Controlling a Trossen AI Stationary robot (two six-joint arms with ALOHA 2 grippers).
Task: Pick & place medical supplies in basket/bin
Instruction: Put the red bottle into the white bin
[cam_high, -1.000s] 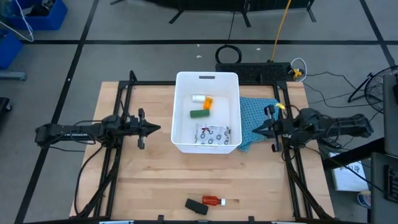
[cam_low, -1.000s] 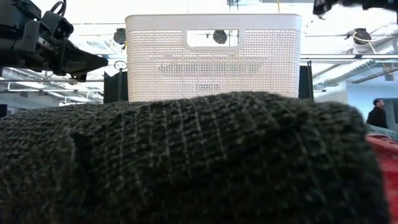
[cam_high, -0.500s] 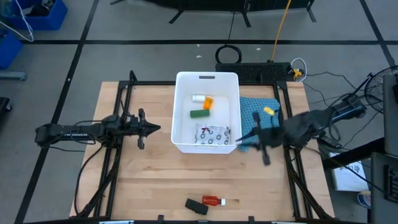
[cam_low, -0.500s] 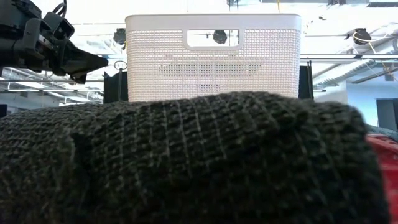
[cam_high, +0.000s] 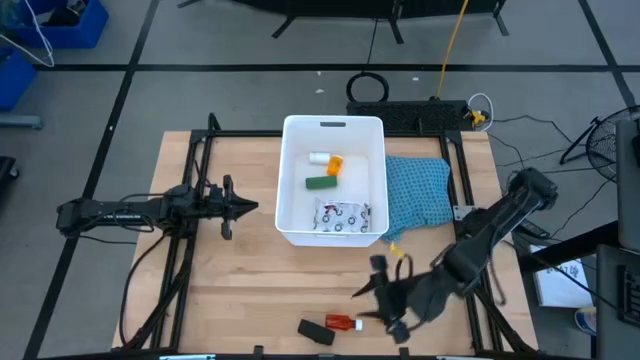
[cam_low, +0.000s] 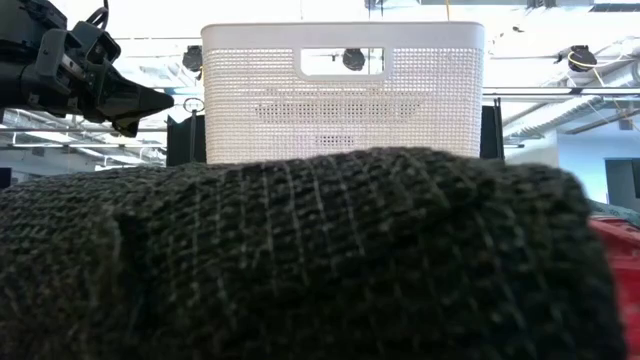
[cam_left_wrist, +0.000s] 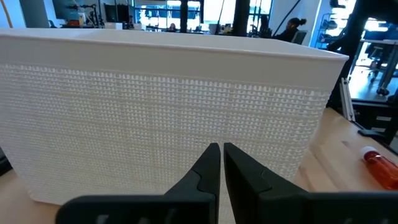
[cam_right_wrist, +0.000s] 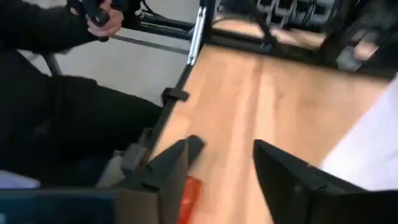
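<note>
Spread wide, my right gripper hangs over the near table edge just beside the red white-capped tube and black block. Farther back, my left gripper is pinched closed beside the white basket, which holds the other supplies.

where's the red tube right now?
In the high view the red tube lies on the table's near edge, just right of the black block, with the right gripper hovering open beside it.
</note>
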